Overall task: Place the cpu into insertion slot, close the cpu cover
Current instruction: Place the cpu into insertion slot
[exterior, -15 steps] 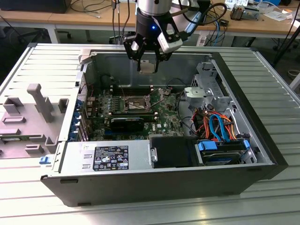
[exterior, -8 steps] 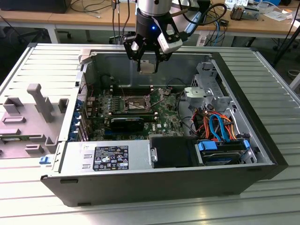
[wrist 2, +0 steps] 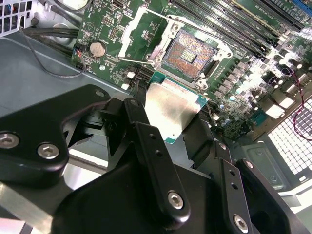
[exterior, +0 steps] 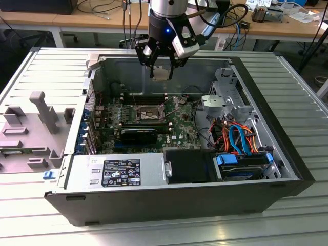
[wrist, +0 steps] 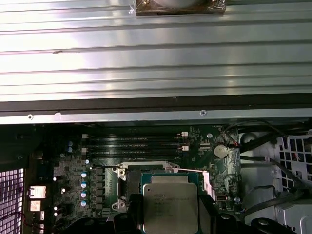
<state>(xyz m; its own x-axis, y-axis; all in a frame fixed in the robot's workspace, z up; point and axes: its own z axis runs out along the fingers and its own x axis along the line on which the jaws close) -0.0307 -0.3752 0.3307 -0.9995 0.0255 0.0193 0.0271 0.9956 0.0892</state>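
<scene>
My gripper (exterior: 161, 69) hangs above the open computer case, shut on the cpu (exterior: 161, 75), a thin silvery square chip. In the second wrist view the cpu (wrist 2: 171, 109) sits between the black fingers (wrist 2: 138, 119), held a short way above the motherboard. The insertion slot (wrist 2: 188, 53) lies just beyond it with its dark contact field bare. In the exterior view the insertion slot (exterior: 147, 113) is below and slightly to the exterior view's left of the chip. The cpu cover (wrist 2: 127, 30) is swung open beside the slot. In the first wrist view the cpu (wrist: 170, 204) overlaps part of the insertion slot (wrist: 130, 181).
Long black memory slots (exterior: 146, 96) run behind the socket. A grey drive cage (exterior: 225, 100) and orange and blue cables (exterior: 236, 136) fill the case on the exterior view's right. A power supply (exterior: 118, 171) sits at the front. A grey fixture (exterior: 36, 120) stands outside the case.
</scene>
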